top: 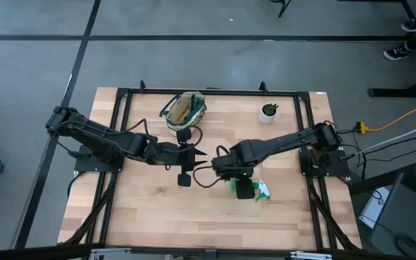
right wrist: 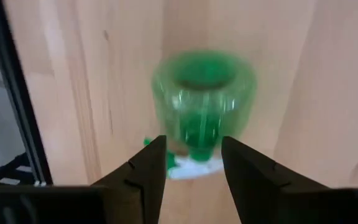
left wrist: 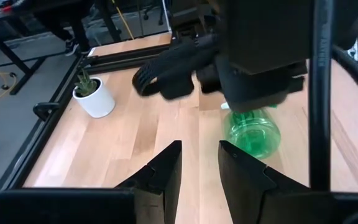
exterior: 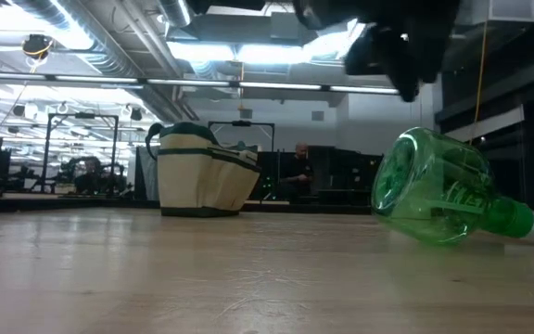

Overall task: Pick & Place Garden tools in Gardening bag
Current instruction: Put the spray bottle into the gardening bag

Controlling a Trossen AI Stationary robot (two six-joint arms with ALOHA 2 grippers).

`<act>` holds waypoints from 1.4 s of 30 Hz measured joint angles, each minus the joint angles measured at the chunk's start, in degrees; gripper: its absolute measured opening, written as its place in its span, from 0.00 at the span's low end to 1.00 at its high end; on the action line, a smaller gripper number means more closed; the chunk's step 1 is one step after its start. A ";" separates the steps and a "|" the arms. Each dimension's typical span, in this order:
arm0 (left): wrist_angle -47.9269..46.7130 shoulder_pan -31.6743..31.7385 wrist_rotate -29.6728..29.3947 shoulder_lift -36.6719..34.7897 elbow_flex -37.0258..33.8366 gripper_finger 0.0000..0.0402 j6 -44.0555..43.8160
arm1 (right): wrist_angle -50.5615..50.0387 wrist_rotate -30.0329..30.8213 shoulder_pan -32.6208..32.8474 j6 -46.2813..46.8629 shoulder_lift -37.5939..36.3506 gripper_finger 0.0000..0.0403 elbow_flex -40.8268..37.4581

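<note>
Spray bottle (top: 253,189) lies on its side on the bench (top: 150,217), right of centre, green body toward the bench middle and white trigger end pointing toward the right front corner. Low view shows it resting on its round flank, so it looks likely to roll if nudged.

Right claw (right wrist: 191,163) hovers directly over the bottle, fingers spread with a clear gap, nothing between them. In the right wrist view the bottle's base faces the camera and the neck runs away between the fingers; the body looks wider than the present gap. My read: the step in hand is the grasp of this bottle.

To do it well:
- open wider, or aim for the narrower neck near the trigger;
- set the fingers across the bottle's long axis, not along it;
- come down straight, so neither finger lands first and sets the bottle rolling;
- close gently, since thin plastic probably flexes and could squirt out of the pinch.

Left claw (left wrist: 199,176) hangs near bench centre, just left of the right arm, fingers partly apart and empty. It sits between the bottle and the bag (top: 184,110), so the carry path may need to rise over it or wait for it to clear.

Bag stands upright at the back of the bench, mouth open, something wooden showing inside. Potted plant (top: 269,112) stands well right of it, not part of the job.
</note>
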 joint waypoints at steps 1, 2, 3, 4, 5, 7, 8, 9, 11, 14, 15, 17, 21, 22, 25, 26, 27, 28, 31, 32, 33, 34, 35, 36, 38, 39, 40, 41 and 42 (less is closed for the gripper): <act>-0.02 0.00 0.00 0.02 0.00 0.25 0.19 | -1.01 0.32 0.55 1.06 -0.02 0.39 -0.17; -0.02 0.00 0.02 0.02 0.00 0.25 0.20 | -1.40 0.48 1.08 1.20 -0.08 0.39 -0.80; -0.02 0.00 0.02 0.02 0.00 0.25 0.19 | -1.71 0.54 1.72 0.83 -0.09 0.39 -1.51; -0.02 0.00 0.04 0.02 0.00 0.25 0.14 | -2.04 0.53 2.27 -0.07 -0.08 0.39 -2.35; -0.02 0.00 0.04 0.02 0.00 0.25 -0.13 | -2.68 0.52 2.83 -0.66 -0.08 0.39 -3.28; -0.22 0.00 0.07 0.02 0.00 0.25 -0.59 | -4.14 0.54 3.84 -0.73 -0.07 0.39 -5.02; -0.60 -0.02 0.07 0.02 0.02 0.25 -0.85 | -4.35 0.56 4.23 -0.61 -0.09 0.39 -6.05; -1.01 -0.02 0.07 0.02 0.02 0.25 -1.13 | -4.31 0.56 4.55 -0.56 -0.09 0.39 -7.24; -1.55 -0.02 0.09 0.04 0.02 0.25 -1.25 | -4.59 0.58 5.01 -0.60 -0.07 0.39 -9.37; -1.62 -0.02 0.09 0.04 0.02 0.25 -1.24 | -4.01 0.58 5.20 -0.67 -0.09 0.39 -11.31; -1.64 0.00 0.09 0.04 0.02 0.25 -1.22 | -3.49 0.58 5.20 -0.48 -0.09 0.39 -11.85; -1.65 0.00 0.07 0.04 0.02 0.25 -1.23 | -2.32 0.60 4.97 0.78 -0.09 0.39 -12.22; -1.73 0.00 0.07 0.07 0.02 0.25 -1.24 | 0.10 -0.07 4.27 3.05 -0.09 0.39 -12.22; -1.75 0.00 0.06 0.07 0.02 0.25 -1.24 | 0.63 -0.45 4.09 3.39 -0.09 0.39 -12.22; -1.73 0.07 0.04 0.07 0.02 0.25 -1.22 | 2.11 -1.42 3.56 4.22 -0.09 0.39 -12.22; -1.73 0.07 0.04 0.07 0.02 0.25 -1.24 | 2.26 -1.49 3.43 5.06 -0.09 0.39 -12.22; -1.73 0.07 0.04 0.07 0.02 0.25 -1.26 | 2.46 -1.52 3.39 6.33 -0.09 0.39 -12.22; -1.74 0.07 0.04 0.07 0.02 0.25 -1.25 | 2.59 -1.61 3.37 7.64 -0.09 0.39 -12.22; -1.74 0.07 0.04 0.07 0.02 0.25 -1.24 | 2.31 -1.68 3.33 10.21 0.17 0.39 -12.22; -1.73 0.07 0.04 0.07 0.02 0.25 -1.24 | 2.02 -1.76 3.33 10.51 0.39 0.39 -12.22; -1.75 0.07 0.04 0.09 0.02 0.25 -1.24 | 1.36 -1.82 3.33 10.51 0.72 0.39 -12.22; -1.75 0.07 0.04 0.09 0.02 0.25 -1.24 | 0.59 -1.86 3.33 10.50 1.17 0.39 -12.22; -1.75 0.07 0.04 0.09 0.02 0.25 -1.24 | 0.12 -1.85 3.33 10.45 1.72 0.39 -12.22; -1.77 0.07 0.04 0.09 0.02 0.25 -1.26 | -0.34 -1.85 3.33 10.14 2.38 0.39 -12.22; -1.83 0.07 0.04 0.11 0.02 0.25 -1.32 | -1.44 -1.85 3.30 9.51 3.63 0.39 -12.22; -1.87 0.07 0.04 0.11 0.02 0.25 -1.33 | -1.55 -1.87 3.30 8.73 4.16 0.39 -12.22; -1.94 0.07 0.04 0.11 0.02 0.25 -1.35 | -1.62 -1.87 3.23 7.94 4.66 0.39 -12.22; -1.98 0.07 0.02 0.11 0.02 0.25 -1.35 | -1.64 -1.87 3.09 6.77 5.11 0.39 -12.22; -1.97 0.07 0.02 0.11 0.02 0.25 -1.35 | -1.61 -1.87 2.97 5.67 5.41 0.39 -12.25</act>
